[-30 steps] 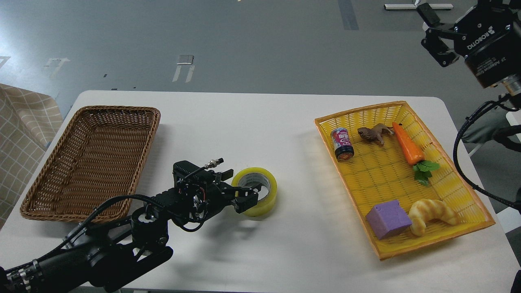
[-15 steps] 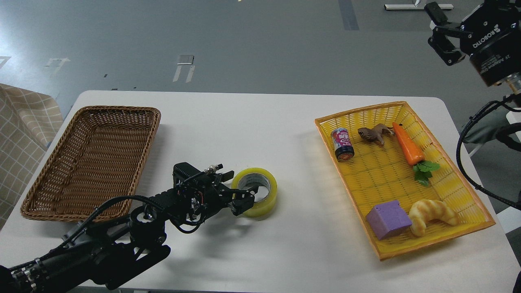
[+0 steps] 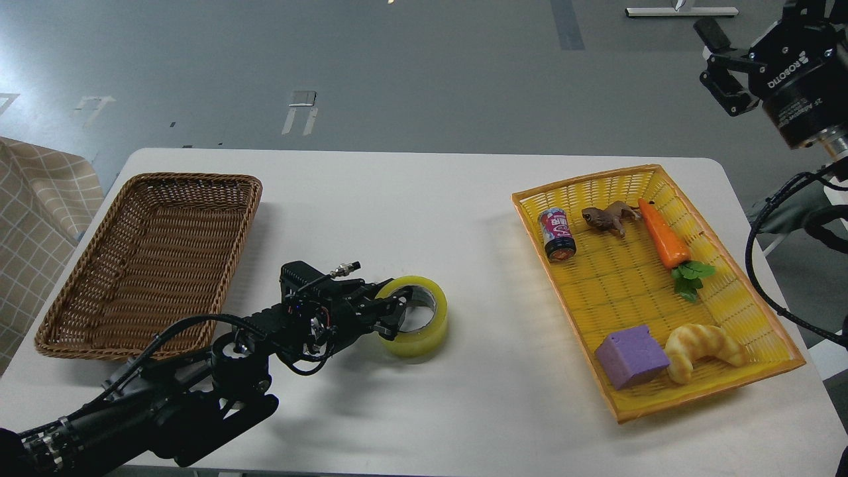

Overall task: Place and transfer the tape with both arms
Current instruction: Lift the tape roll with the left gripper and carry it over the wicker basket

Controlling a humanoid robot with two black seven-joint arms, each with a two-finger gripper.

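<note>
The tape [image 3: 427, 326], a yellowish roll with a grey-white core, lies on the white table [image 3: 411, 199] near the front middle, slightly tilted. My left gripper [image 3: 392, 313] reaches in from the lower left, and its fingers are closed on the roll's left wall, one inside the core and one outside. My right gripper [image 3: 721, 66] hangs high at the top right, off the table's far right corner. It is open and empty, far from the tape.
A brown wicker basket [image 3: 192, 177] stands empty at the left. A yellow basket [image 3: 583, 180] at the right holds a can [image 3: 558, 233], a toy animal [image 3: 606, 217], a carrot [image 3: 662, 233], a purple cube [image 3: 631, 356] and a croissant [image 3: 702, 348]. A checked cloth [image 3: 33, 199] lies at the far left.
My left gripper's fingers have closed on the tape's left wall, and the roll has tilted and shifted slightly left. My right gripper has drifted a little down and to the right.
</note>
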